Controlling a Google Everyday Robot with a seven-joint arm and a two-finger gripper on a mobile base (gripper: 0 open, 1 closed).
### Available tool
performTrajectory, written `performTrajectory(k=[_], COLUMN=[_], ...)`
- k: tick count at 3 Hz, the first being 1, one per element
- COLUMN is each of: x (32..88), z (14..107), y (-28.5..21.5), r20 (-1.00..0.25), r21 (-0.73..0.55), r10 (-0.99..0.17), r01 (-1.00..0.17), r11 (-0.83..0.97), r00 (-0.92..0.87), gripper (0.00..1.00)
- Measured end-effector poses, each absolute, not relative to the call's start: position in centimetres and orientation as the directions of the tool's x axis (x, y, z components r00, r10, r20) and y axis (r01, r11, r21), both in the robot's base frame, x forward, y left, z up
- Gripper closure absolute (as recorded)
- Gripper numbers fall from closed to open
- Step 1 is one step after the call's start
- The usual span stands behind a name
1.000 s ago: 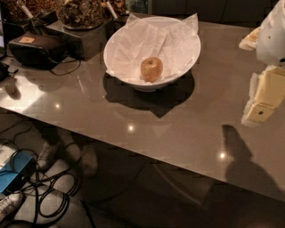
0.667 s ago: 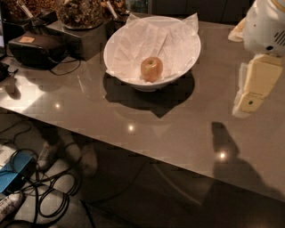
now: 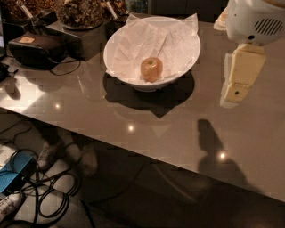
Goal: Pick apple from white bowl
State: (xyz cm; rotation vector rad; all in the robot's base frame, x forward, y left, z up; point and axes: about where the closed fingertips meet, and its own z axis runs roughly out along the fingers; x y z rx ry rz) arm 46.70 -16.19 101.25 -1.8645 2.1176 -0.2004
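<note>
The apple [image 3: 151, 68], small, yellowish-orange with a reddish blush, lies in the middle of the white bowl [image 3: 116, 60], which is lined with crinkled white paper and stands on the grey table. My gripper [image 3: 237, 90] hangs from the white arm housing at the upper right, above the table and well to the right of the bowl, apart from it. It holds nothing that I can see.
Dark glass bowls of brown snacks [image 3: 80, 12] stand on a dark box at the back left. A black case [image 3: 36, 48] with a cable lies at the left. The table's front edge [image 3: 133, 149] runs diagonally; cables and a blue box [image 3: 13, 174] lie on the floor below.
My arm and gripper have moved left, from the right edge of the view toward the bowl. The apple and bowl have not moved.
</note>
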Motion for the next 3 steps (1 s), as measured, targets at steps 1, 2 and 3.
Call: performTrajectory(k=[1, 2, 3], x=[48.4, 51.8, 55.9], z=[101.7, 101.8, 102.4], y=[-14.7, -12.9, -10.4], r20=[-0.198, -0.245, -0.265], r21=[-0.313, -0.271, -0.257], r10=[-0.975, -0.963, -0.960], r01=[-0.937, -0.947, -0.952], r11=[0.156, 0.175, 0.165], r00=[-0.097, -0.108, -0.094], gripper=[0.00, 0.00, 0.00])
